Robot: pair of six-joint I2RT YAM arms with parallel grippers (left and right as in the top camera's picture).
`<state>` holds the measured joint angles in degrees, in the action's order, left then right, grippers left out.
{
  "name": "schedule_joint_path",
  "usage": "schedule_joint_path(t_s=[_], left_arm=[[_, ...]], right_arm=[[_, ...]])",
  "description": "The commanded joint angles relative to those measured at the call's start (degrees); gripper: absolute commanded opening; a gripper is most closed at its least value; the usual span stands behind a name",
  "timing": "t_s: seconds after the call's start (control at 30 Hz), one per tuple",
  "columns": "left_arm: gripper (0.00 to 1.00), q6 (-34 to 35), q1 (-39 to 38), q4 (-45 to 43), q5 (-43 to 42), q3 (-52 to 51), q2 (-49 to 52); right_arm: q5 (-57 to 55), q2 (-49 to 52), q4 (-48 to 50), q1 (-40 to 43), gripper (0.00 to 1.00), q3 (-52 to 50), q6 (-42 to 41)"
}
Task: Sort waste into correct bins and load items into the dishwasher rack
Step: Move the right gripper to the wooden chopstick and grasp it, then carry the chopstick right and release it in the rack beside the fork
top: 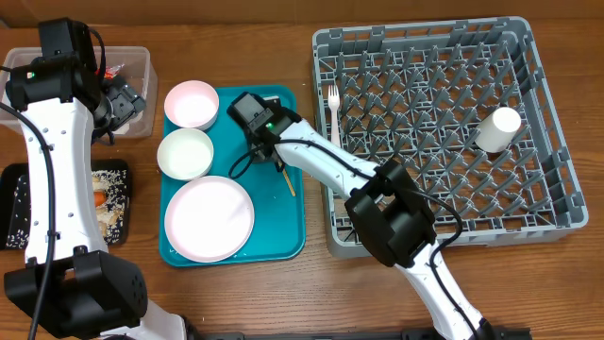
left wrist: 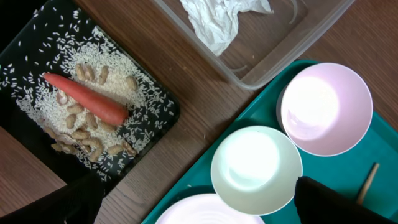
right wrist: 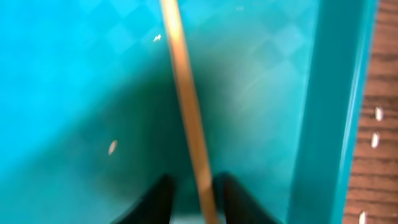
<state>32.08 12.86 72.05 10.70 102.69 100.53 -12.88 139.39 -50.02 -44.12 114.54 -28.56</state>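
A thin wooden stick (right wrist: 186, 106) lies on the teal tray (right wrist: 74, 74). My right gripper (right wrist: 199, 202) is low over it and closing, with a finger on each side of the stick's near end; the stick sits against the right finger. From overhead the right gripper (top: 269, 151) is at the tray's upper right and the stick (top: 287, 180) points out below it. My left gripper (left wrist: 196, 202) is open and empty, high up near the clear tub (top: 142, 61). The napkin (left wrist: 217, 22) lies in the tub. The carrot (left wrist: 87, 99) lies on rice in the black tray (left wrist: 25, 56).
On the teal tray are a pink bowl (top: 192, 104), a white bowl (top: 185, 153) and a large plate (top: 209, 218). The grey rack (top: 434, 222) at the right holds a white fork (top: 334, 109) and a white cup (top: 497, 129). The black tray (top: 14, 203) is at the far left.
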Motion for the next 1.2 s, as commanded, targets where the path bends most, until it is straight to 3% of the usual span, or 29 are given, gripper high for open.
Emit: schedule_joint_path(t_s=[0.0, 0.07, 0.43, 0.67, 0.93, 1.17], left_arm=[[1.0, 0.9, 0.1, -0.1, -0.2, 0.5, 0.0], [1.0, 0.9, 0.1, -0.1, -0.2, 0.5, 0.0], [1.0, 0.9, 0.1, -0.1, -0.2, 0.5, 0.0], [1.0, 0.9, 0.1, -0.1, -0.2, 0.5, 0.0], [1.0, 0.9, 0.1, -0.1, -0.2, 0.5, 0.0], [1.0, 0.9, 0.1, -0.1, -0.2, 0.5, 0.0]], right_arm=[[2.3, 1.2, -0.9, -0.8, 0.12, -2.8, 0.0], [3.3, 1.0, -1.7, -0.8, 0.04, -1.9, 0.0], [5.5, -5.9, -11.9, 2.3, 0.04, 11.3, 0.0], [5.3, -14.7, -20.1, 8.6, 0.04, 18.9, 2.4], [10.2, -19.6, -25.3, 19.4, 0.04, 17.5, 13.4], [11.6, -19.6, -16.5, 20.4, 0.04, 4.7, 15.1]])
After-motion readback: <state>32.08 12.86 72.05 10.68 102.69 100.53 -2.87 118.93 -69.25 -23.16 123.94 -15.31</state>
